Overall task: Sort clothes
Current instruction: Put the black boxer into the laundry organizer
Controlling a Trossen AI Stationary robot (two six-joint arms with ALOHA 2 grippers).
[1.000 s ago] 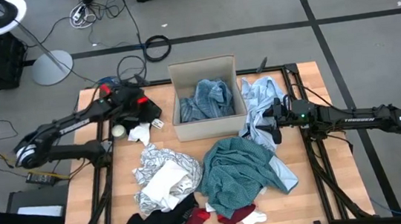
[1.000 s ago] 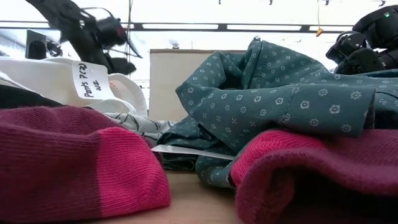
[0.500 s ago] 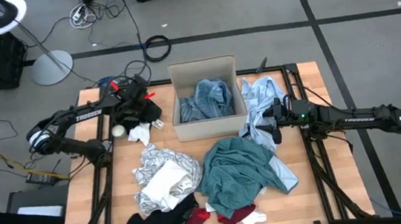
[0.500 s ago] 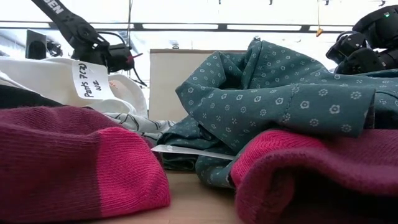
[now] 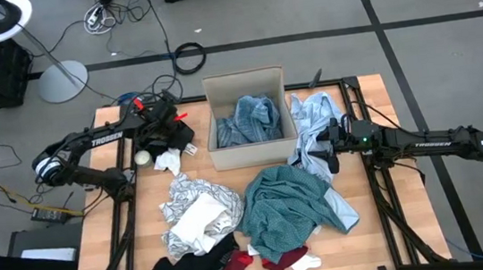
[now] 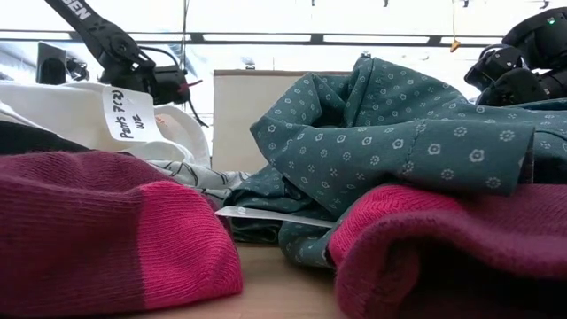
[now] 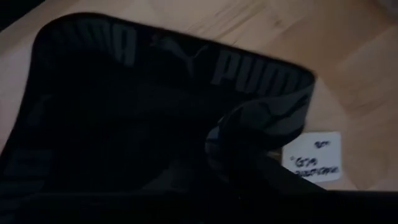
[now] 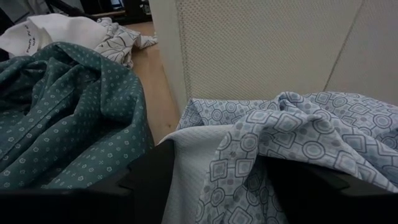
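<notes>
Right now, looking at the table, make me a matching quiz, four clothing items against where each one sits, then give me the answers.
Things:
1. blue striped garment
2. teal shirt
3. pale blue shirt
4. black underwear

Places:
A. under the left gripper, left of the box
B. inside the cardboard box
C. middle of the table, in front of the box
D. right of the box, at the right gripper

Pairs: 1-B, 2-C, 3-D, 4-A

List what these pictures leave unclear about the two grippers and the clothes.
- Left gripper: in the high view the arm's own body hides its fingers; the left wrist view is filled by black underwear, so no grip shows.
- Right gripper: fingertips buried in the pale blue garment in the right wrist view.
- Cardboard box: the blue striped garment covers anything beneath.
- Low view: socks block the table.
</notes>
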